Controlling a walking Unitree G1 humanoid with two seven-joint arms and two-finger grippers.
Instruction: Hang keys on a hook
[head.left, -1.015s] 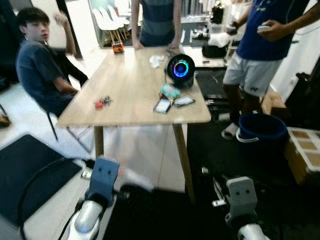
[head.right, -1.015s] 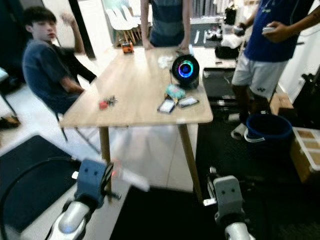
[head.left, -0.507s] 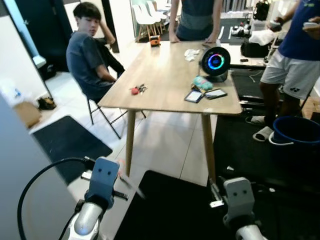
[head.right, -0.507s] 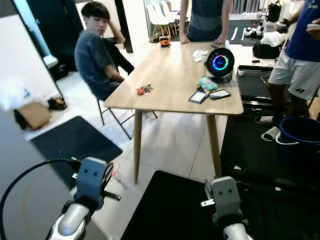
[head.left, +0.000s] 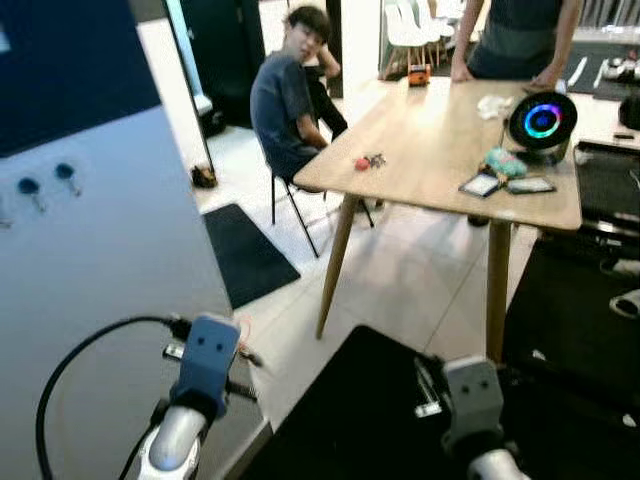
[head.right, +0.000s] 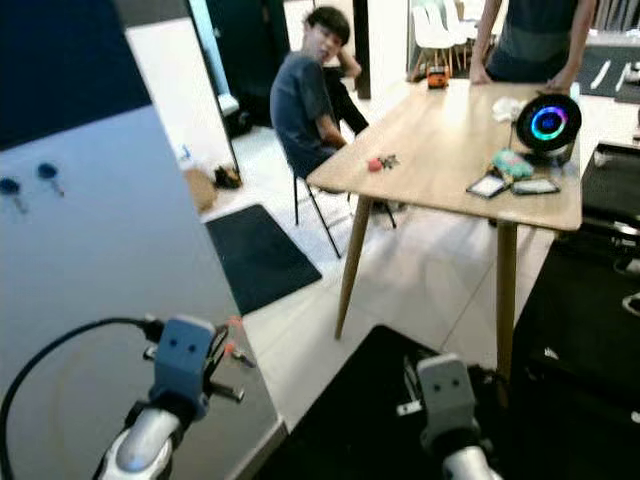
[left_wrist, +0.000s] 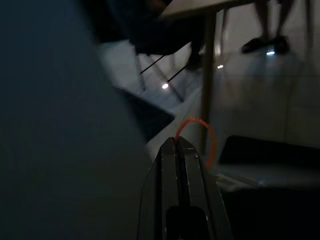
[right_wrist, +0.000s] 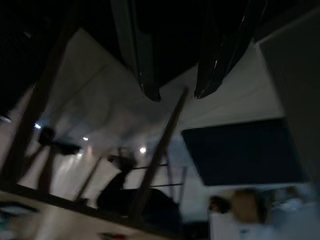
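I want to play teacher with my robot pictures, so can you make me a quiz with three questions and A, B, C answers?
1. Where are the two hooks?
A. on the pale wall panel on the robot's left
B. on a fridge door
C. on the ceiling

2. What colour is the ring at the tip of the left pincer?
A. green
B. orange
C. white

3. How does the right pincer stand?
A. shut on a cup
B. shut on nothing
C. open, holding nothing

Answers:
1 A: both dark knobs sit on the pale panel in the eye views.
2 B: the left wrist view shows an orange loop sticking out from the shut fingers.
3 C: the right wrist view shows a wide gap between its two fingers.
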